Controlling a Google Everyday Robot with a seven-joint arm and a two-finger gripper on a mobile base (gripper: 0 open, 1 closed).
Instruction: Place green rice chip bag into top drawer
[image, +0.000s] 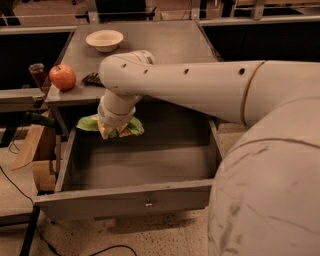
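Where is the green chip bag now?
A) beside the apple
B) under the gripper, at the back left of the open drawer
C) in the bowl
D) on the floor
B: the bag shows beneath the gripper at the back-left corner of the drawer.
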